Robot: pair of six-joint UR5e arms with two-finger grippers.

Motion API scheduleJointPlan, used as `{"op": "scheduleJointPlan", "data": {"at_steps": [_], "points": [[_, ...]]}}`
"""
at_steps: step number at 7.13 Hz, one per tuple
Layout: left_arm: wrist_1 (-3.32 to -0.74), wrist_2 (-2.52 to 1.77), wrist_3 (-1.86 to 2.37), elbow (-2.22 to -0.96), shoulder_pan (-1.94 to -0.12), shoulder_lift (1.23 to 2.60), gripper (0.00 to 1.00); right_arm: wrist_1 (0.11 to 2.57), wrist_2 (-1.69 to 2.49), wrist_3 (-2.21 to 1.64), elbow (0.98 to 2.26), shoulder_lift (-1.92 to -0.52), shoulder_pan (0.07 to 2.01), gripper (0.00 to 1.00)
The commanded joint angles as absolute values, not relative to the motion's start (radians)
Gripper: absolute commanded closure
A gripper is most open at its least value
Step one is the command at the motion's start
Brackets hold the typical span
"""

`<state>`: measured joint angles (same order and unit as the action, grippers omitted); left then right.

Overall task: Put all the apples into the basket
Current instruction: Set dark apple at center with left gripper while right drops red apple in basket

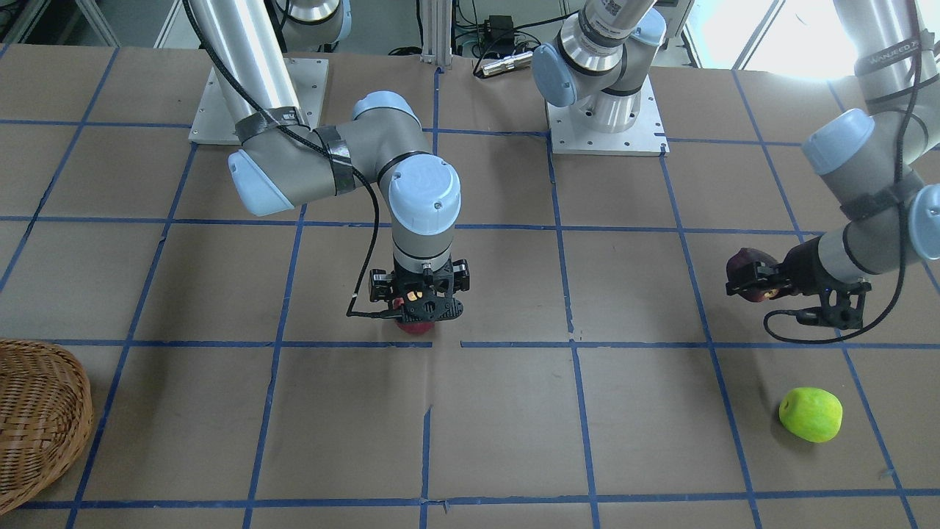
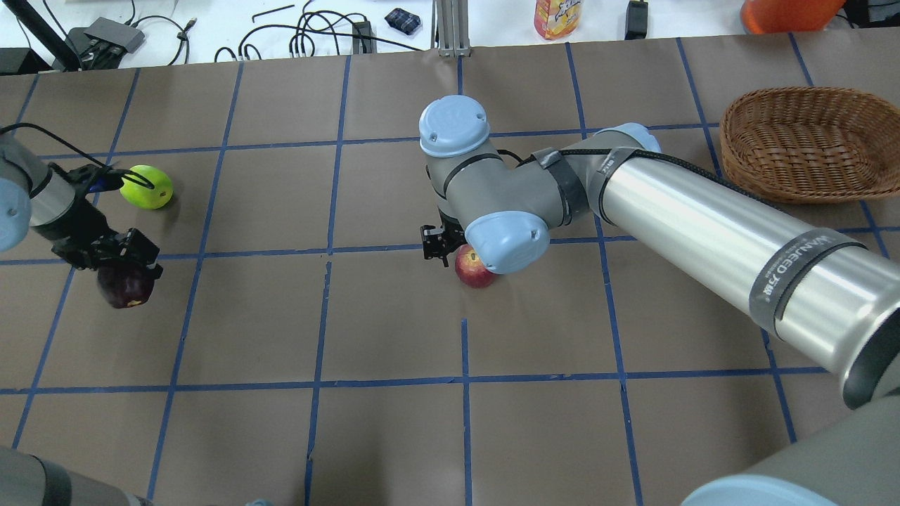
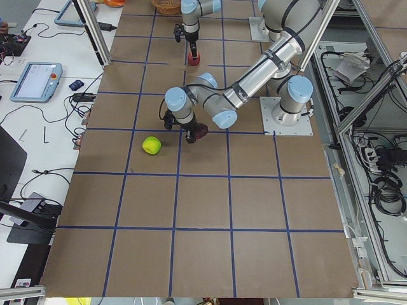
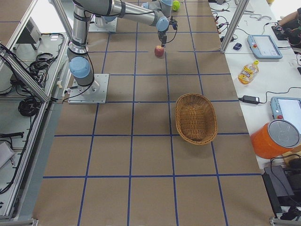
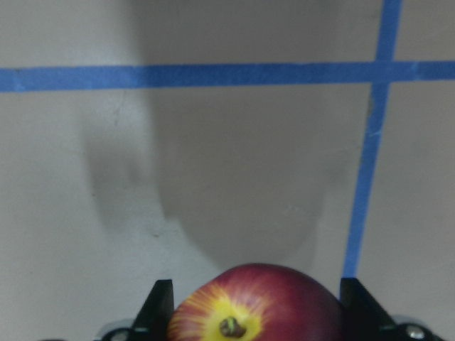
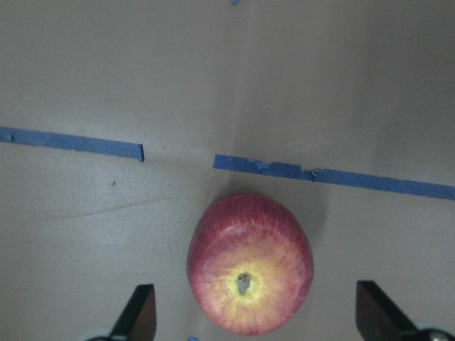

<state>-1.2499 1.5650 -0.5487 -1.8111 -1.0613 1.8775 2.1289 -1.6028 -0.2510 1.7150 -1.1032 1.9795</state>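
My left gripper (image 2: 125,267) is shut on the dark maroon apple (image 2: 125,287) and holds it above the table; the left wrist view shows the apple (image 5: 256,305) between the fingers (image 5: 160,305). The red apple (image 2: 474,268) lies on the table at the middle. My right gripper (image 1: 418,307) hangs right over it, open, with its fingertips (image 6: 142,309) on either side of the red apple (image 6: 249,263) and not touching it. The lime-green apple (image 2: 146,186) lies just beyond my left gripper. The wicker basket (image 2: 808,144) stands empty at the far right.
The table is brown paper with a blue tape grid. The arm base plates (image 1: 606,132) sit at the robot's side. Cables, a bottle (image 2: 552,17) and an orange container (image 2: 787,10) lie beyond the far table edge.
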Motion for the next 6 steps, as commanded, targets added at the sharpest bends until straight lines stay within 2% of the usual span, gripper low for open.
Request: {"op": "scheduleJointPlan", "data": {"at_steps": [1,2,3,4,6], "points": [[-1.284,1.51,-0.261,-1.775,-1.32,1.821,1.0,2.262,-1.601,-0.247,1.792,-1.094,1.98,0.0],[-1.281,1.503,-0.182,-1.775,-1.38,1.828,1.0,2.266,-1.603,-0.245,1.792,-1.095,1.98,0.17],[-1.279,1.502,-0.149,-1.776,-1.405,1.842,1.0,2.266,-1.623,-0.242,1.79,-1.095,1.98,0.48],[-1.282,1.493,-0.123,-1.785,-1.431,1.842,1.0,2.257,-1.647,-0.239,1.781,-1.103,1.979,0.7],[-1.269,1.46,0.029,-1.775,-1.533,1.853,1.0,2.196,-1.648,-0.23,1.761,-1.196,1.918,0.75]]}}
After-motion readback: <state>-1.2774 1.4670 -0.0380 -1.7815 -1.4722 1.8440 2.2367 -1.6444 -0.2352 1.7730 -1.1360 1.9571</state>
